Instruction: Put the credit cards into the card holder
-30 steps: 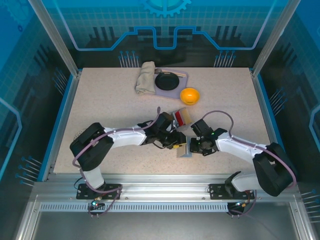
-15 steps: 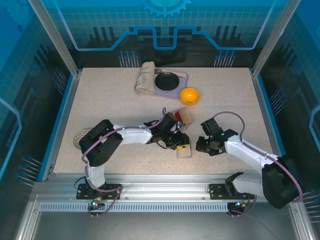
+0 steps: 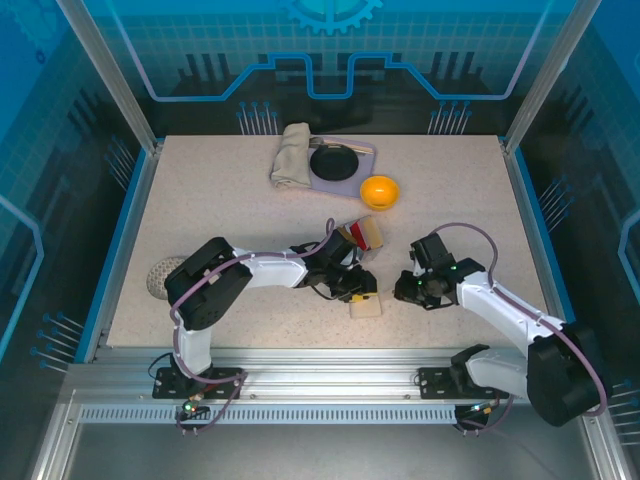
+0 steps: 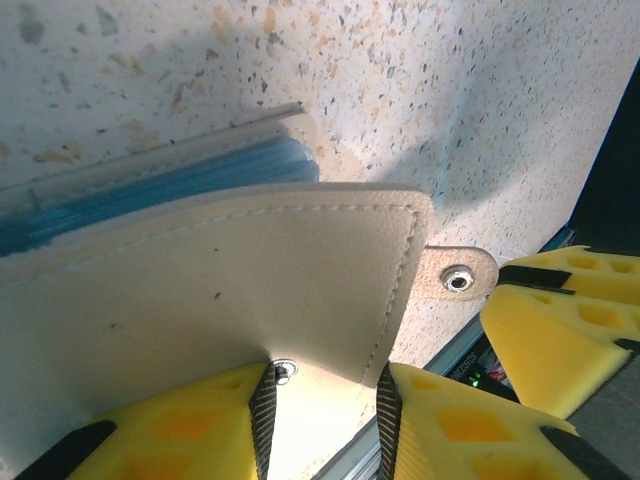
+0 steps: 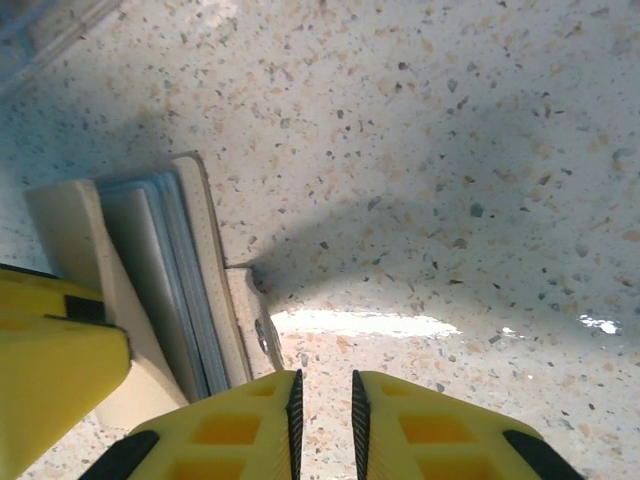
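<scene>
Card holder point(image 3: 366, 307) lies on the worktop point(image 3: 220, 200) near the front edge, between the arms. Left hand point(image 4: 322, 400) is part open at its cream flap, blue slots visible. Right hand point(image 5: 324, 400) is just beside it, fingers nearly together, gripping nothing.

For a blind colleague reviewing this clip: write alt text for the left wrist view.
The left gripper, its yellow fingers at the bottom edge, is part open at the cream flap of the card holder, whose blue-grey inner layers show along its upper edge. A snap tab sticks out to the right over the speckled table, near another yellow finger.
</scene>
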Action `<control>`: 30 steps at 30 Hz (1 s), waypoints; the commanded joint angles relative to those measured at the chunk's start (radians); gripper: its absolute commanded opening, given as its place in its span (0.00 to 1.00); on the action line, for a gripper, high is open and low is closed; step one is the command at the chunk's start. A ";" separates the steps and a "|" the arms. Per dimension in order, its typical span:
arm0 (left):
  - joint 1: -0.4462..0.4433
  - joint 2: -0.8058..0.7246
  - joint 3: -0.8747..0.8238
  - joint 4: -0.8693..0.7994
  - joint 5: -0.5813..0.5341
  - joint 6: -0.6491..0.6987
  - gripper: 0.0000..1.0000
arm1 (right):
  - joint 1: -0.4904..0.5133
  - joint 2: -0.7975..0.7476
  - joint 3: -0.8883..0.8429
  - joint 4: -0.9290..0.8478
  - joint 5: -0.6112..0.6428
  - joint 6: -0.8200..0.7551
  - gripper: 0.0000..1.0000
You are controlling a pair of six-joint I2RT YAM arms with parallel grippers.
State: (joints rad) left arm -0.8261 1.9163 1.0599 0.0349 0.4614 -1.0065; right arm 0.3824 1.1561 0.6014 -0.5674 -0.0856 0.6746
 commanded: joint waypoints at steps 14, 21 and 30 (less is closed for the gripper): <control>-0.005 0.030 0.023 -0.057 0.008 0.025 0.35 | -0.042 0.012 0.008 0.055 -0.102 -0.009 0.28; -0.005 0.033 0.022 -0.049 0.009 0.023 0.34 | -0.042 0.069 0.018 0.095 -0.162 -0.040 0.34; -0.005 0.031 0.021 -0.050 0.011 0.025 0.34 | -0.045 0.084 0.035 0.082 -0.136 -0.069 0.24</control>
State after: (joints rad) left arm -0.8261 1.9198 1.0653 0.0315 0.4618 -0.9951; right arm 0.3523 1.2530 0.6086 -0.4782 -0.2176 0.6270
